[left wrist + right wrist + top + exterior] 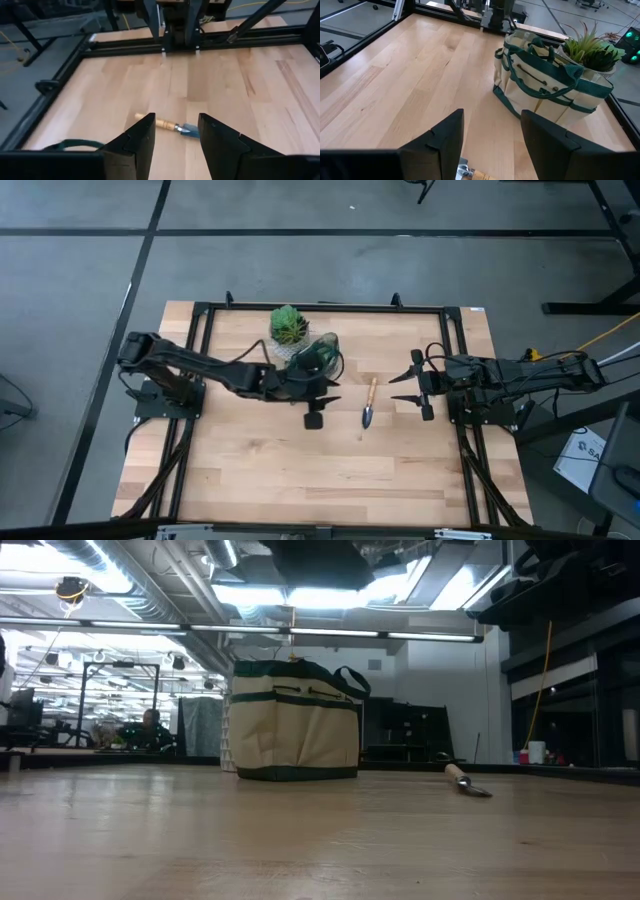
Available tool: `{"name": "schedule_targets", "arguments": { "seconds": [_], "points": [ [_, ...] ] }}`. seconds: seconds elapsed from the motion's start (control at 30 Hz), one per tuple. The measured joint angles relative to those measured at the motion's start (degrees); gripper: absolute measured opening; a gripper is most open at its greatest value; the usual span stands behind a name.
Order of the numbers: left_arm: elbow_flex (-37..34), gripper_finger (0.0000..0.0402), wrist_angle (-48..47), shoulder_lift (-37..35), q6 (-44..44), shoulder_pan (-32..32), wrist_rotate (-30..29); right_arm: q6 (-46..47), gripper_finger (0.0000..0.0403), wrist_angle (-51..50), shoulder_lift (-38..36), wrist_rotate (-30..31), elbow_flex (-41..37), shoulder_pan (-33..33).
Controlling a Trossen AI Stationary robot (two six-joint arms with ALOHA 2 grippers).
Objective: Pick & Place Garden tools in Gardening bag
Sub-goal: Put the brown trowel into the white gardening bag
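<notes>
The beige canvas gardening bag with dark green trim (318,358) stands upright on its base at the table's far middle; it also shows in the low view (295,720) and the right wrist view (545,85). A wooden-handled metal trowel (369,405) lies flat on the table to its right, and shows in the left wrist view (172,126). My left gripper (322,392) is open and empty, just near of the bag, pointing at the trowel. My right gripper (416,386) is open and empty, right of the trowel. The spray bottle, shears and rake do not show.
A green plant in a white pot (288,328) stands against the bag's far left side. A black metal frame (320,307) runs around the table's edges. Bare wooden tabletop (300,470) lies toward the near edge.
</notes>
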Motion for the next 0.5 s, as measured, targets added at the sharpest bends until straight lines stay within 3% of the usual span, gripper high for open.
{"name": "schedule_targets", "arguments": {
  "seconds": [0.23,0.5],
  "points": [
    [0.0,0.0143,-7.9,-5.6,-0.5,-4.0,-7.5,0.0,0.0201,0.0,0.0,0.0,0.0,0.0],
    [0.0,0.0143,-13.2,-7.2,-6.2,-7.1,-18.5,0.0,0.0201,0.0,0.0,0.0,0.0,0.0]
  ]
}}
